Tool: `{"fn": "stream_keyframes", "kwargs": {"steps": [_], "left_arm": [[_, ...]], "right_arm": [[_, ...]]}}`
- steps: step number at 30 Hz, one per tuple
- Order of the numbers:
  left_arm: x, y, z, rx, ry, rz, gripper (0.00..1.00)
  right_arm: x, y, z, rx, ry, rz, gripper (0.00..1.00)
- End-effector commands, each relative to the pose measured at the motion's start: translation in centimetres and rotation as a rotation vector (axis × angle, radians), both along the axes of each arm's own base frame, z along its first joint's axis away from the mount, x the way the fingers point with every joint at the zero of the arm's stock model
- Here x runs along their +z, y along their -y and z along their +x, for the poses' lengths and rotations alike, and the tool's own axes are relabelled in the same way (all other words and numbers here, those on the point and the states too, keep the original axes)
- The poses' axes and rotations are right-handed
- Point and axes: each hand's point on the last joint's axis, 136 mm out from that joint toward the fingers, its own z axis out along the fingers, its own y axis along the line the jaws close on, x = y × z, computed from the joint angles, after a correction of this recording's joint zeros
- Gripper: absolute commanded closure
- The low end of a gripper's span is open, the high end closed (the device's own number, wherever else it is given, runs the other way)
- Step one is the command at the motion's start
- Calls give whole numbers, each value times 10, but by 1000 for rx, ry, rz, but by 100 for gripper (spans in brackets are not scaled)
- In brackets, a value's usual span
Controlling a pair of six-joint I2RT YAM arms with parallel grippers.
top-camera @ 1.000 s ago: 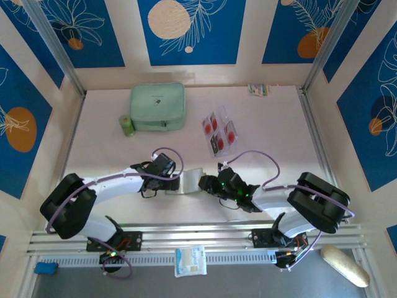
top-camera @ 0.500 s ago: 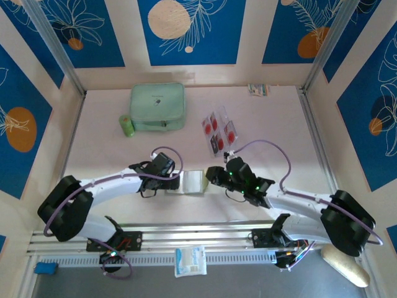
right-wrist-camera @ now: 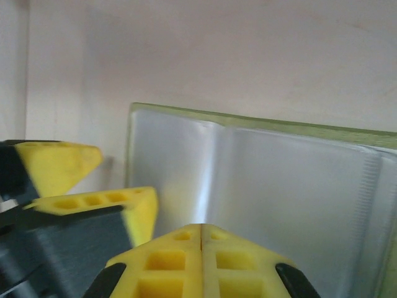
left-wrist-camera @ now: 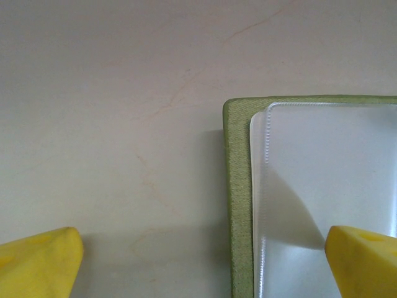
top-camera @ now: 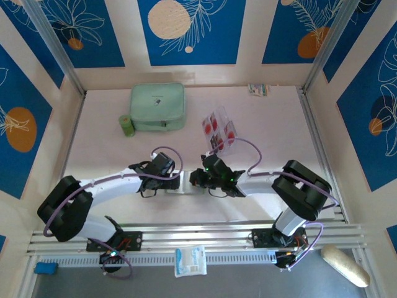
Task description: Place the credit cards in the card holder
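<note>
Olive-green card holder (left-wrist-camera: 237, 205), pale inner pockets (left-wrist-camera: 322, 167)

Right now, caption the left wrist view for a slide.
Open left gripper straddles the olive-green card holder edge, one yellow fingertip above its clear pocket.

Bench (top-camera: 111, 155) tally: one card holder (left-wrist-camera: 237, 198), one mint zip case (top-camera: 157, 107), one little green roll (top-camera: 127, 125), one small packet (top-camera: 258, 89), plus credit cards (top-camera: 218, 131), maybe four going by the red dots, but they overlap so it's hard to call.
</note>
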Motion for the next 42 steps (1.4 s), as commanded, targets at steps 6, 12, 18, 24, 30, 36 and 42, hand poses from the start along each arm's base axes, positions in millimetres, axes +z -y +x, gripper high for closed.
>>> {"fn": "stream_keyframes", "kwargs": {"steps": [6, 12, 18, 24, 30, 36, 42], "left_arm": [[-3, -15, -3, 19, 5, 45, 0], [-11, -27, -10, 48, -4, 72, 0], [-17, -29, -13, 55, -16, 79, 0], [-10, -26, -9, 48, 6, 60, 0], [-5, -24, -8, 42, 20, 49, 0], [-5, -25, -10, 44, 19, 47, 0], [-6, -26, -10, 43, 20, 50, 0]], "right_arm": [[-35, 31, -5, -76, -63, -19, 100], [-40, 36, -11, -92, -84, -11, 100], [-25, 28, -11, -70, -62, 12, 100], [10, 10, -6, -2, 11, 32, 100], [28, -14, 2, 62, 42, 56, 100], [26, -39, 9, 101, 43, 62, 100], [9, -52, 11, 116, 14, 50, 100]]}}
